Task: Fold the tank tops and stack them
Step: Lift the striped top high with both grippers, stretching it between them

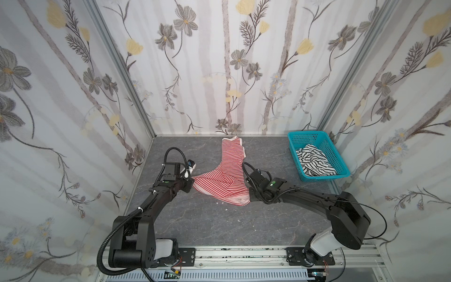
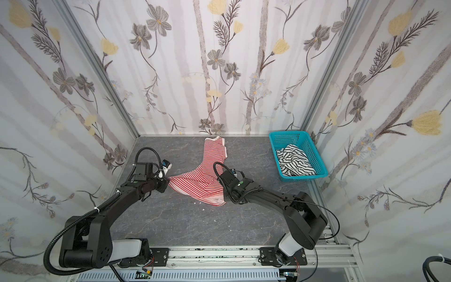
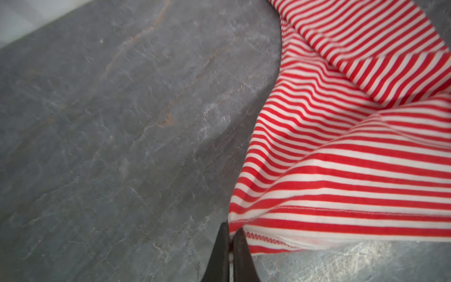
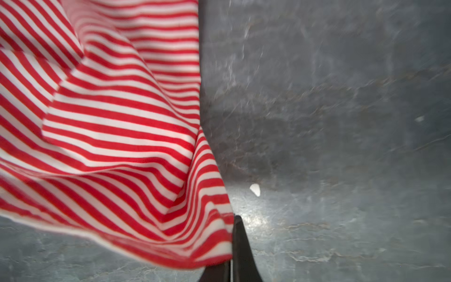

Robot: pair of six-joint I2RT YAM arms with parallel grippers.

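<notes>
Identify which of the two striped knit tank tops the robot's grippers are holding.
The red-and-white striped tank top, pinched by the left gripper and right gripper; the black-and-white one lies crumpled in the teal plastic basket.

first tank top on table, centre | second tank top in basket (far right, seemingly against the wall)

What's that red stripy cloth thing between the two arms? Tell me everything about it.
It is a red-and-white tank top, a soft knit with narrow stripes and white trim. It is unfolded and wrinkled on the grey table, with one narrow end near the back wall. The left gripper and right gripper each pinch a corner of its hem.
</notes>
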